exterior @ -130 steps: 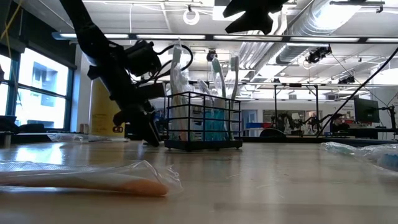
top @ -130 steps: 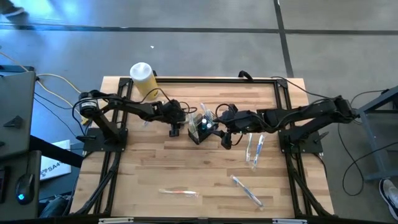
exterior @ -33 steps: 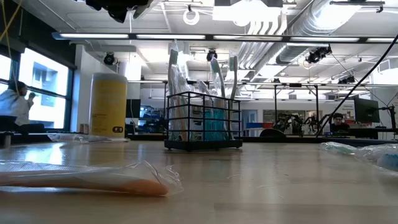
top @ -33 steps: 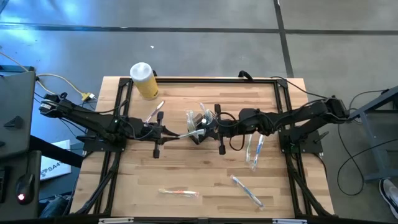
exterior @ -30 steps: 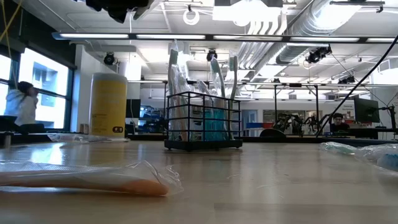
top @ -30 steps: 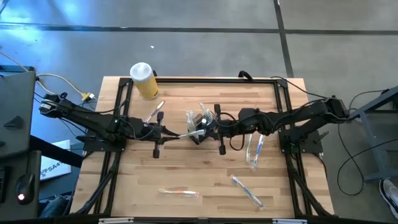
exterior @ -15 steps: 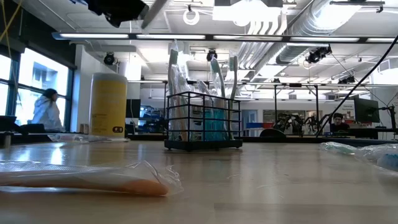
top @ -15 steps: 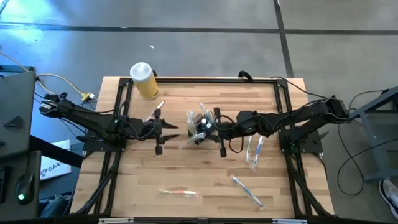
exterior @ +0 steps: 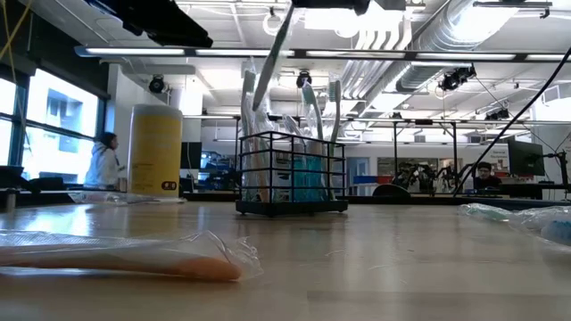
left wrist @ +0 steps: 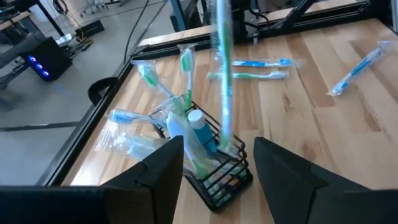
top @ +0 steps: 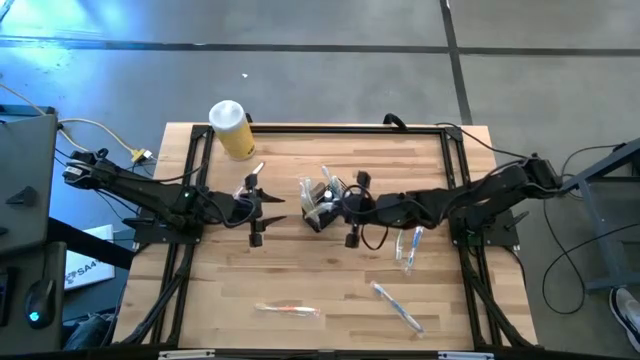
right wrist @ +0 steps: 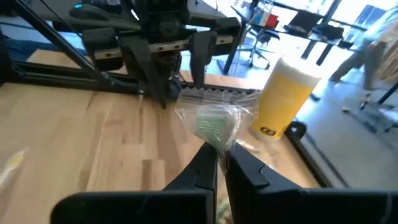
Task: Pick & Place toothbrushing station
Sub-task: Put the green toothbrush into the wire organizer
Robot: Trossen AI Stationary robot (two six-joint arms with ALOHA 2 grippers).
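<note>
We get bright, even overhead light; ceiling fixtures [exterior: 357, 16] glare in the low view's upper centre, and its near foreground is blurred.

Left hand [top: 268, 207] spread apart; right hand [right wrist: 219, 163] pinched closed.

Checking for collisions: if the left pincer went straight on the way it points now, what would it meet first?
Most likely the wrapped toothbrush that the right pincer holds upright, just above the black caddy; the left pincer is open, and depth is uncertain.
</note>
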